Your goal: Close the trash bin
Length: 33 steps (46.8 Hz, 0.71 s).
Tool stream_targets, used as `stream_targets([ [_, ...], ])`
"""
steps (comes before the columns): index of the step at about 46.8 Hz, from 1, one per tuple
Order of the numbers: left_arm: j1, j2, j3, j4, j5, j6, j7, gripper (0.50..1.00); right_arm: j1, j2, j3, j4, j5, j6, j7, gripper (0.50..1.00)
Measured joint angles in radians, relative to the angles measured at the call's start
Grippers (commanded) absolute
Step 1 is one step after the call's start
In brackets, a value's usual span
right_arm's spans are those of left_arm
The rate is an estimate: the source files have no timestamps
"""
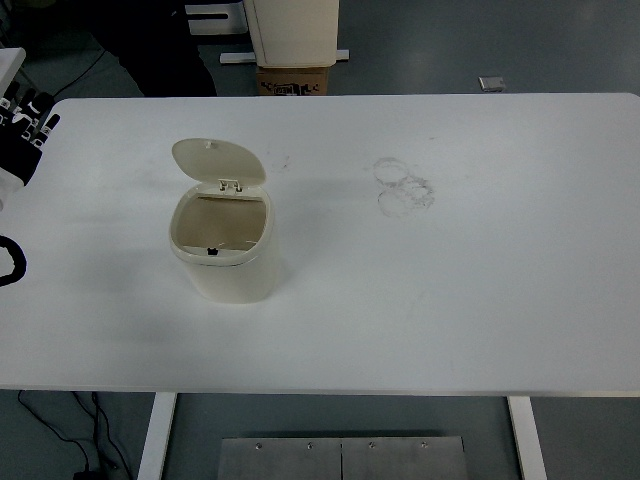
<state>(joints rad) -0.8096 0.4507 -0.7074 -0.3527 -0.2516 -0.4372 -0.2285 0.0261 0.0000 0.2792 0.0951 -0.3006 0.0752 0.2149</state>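
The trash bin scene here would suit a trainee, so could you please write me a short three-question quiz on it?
1. True or false: the lid of the trash bin stands open, hinged back on the bin's far side.
2. Where on the table does the bin stand? A) left of centre B) at the right edge C) at the far right corner
3. Fill in: the faint ring marks lie to the ____ of the bin.

Key
1. True.
2. A.
3. Right. The left robot hand shows only at the left edge, well clear of the bin.

Cream trash bin (225, 262), lid (217, 161) open, upright
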Motion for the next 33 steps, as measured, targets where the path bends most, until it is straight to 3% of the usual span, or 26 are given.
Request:
stream_targets([
  [33,0.004,-0.010,-0.001,0.000,0.000,0.003,0.000,1.000,0.000,0.000,0.000,0.000,0.000,0.000,0.000,0.991],
])
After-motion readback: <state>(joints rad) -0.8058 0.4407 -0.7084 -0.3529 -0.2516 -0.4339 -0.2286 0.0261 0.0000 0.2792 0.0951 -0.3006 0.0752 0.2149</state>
